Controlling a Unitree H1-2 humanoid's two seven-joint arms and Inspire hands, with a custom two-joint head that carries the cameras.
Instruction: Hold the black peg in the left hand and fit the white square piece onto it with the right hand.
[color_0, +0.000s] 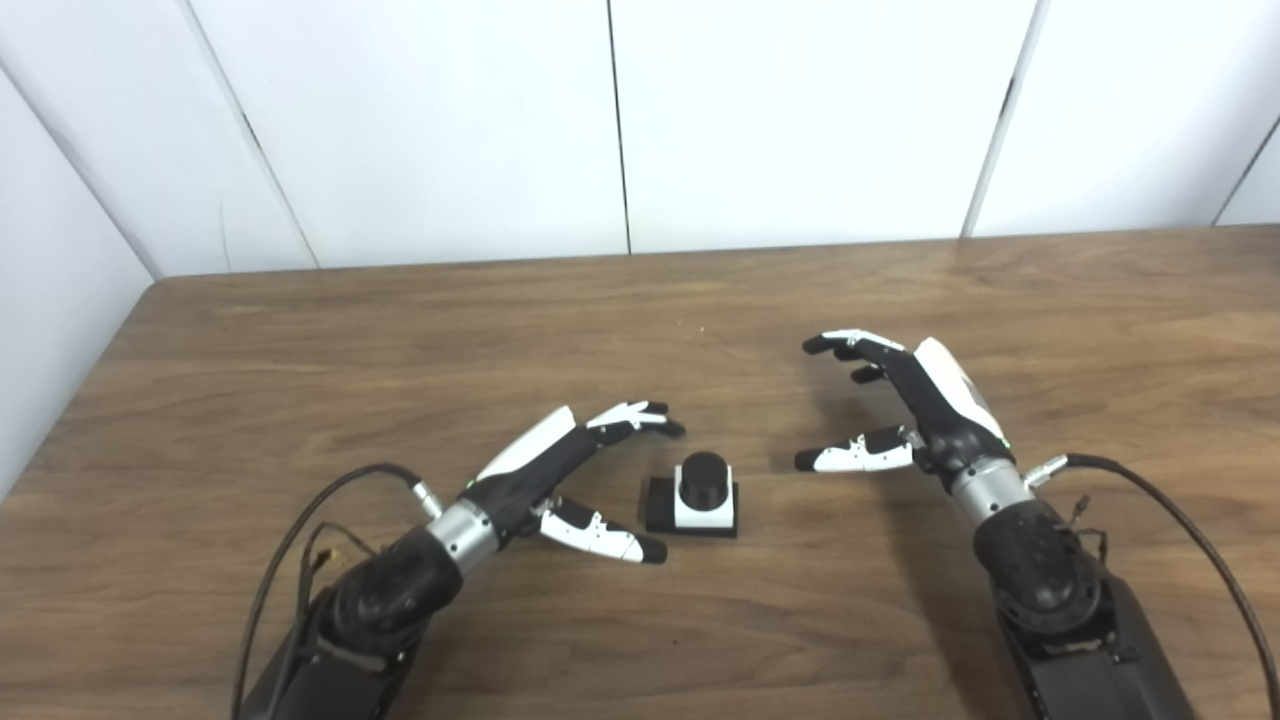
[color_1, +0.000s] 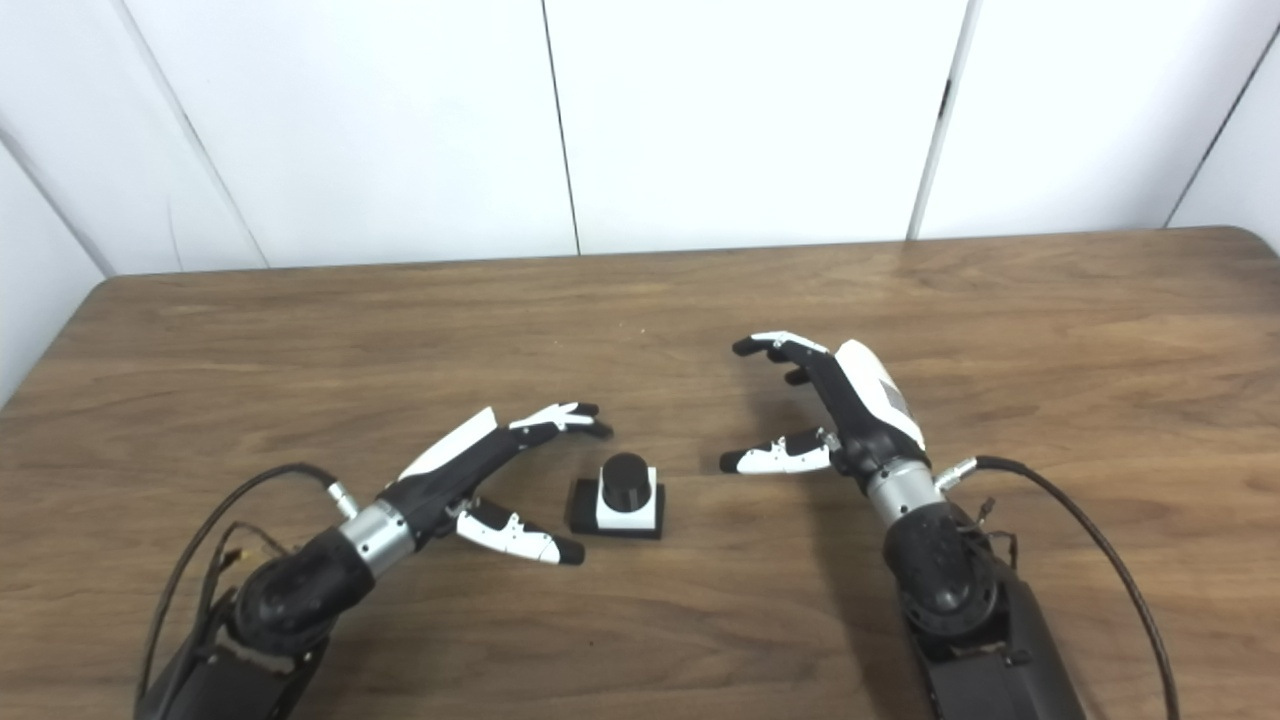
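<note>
1. Your wooden table (color_0: 300, 360) runs the full width of the view, with white wall panels (color_0: 800, 120) behind its far edge.
2. Your right hand (color_0: 925, 405) sits above the table with its fingers (color_0: 850, 345) spread and curled forward and its thumb (color_0: 850, 455) stretched toward the middle. It holds nothing, and its arm enters from the lower right with a black cable (color_0: 1180, 520) looping off the wrist.
3. Your left hand (color_0: 555, 465) is low over the table, fingers (color_0: 635, 415) extended and apart, thumb (color_0: 600, 538) pointing out below them. It grips nothing either. A cable (color_0: 300, 530) loops off that wrist as well.
4. The white square piece (color_0: 705, 510) is already seated around the black peg (color_0: 703, 478), and both rest on the peg's black base (color_0: 660, 508) on the table.
5. That assembly lies just beyond your left hand's thumb tip, close but not touching, in the opening between thumb and fingers.
6. From your right hand, it lies off the thumb tip, toward the left hand and nearer you, clearly apart.
</note>
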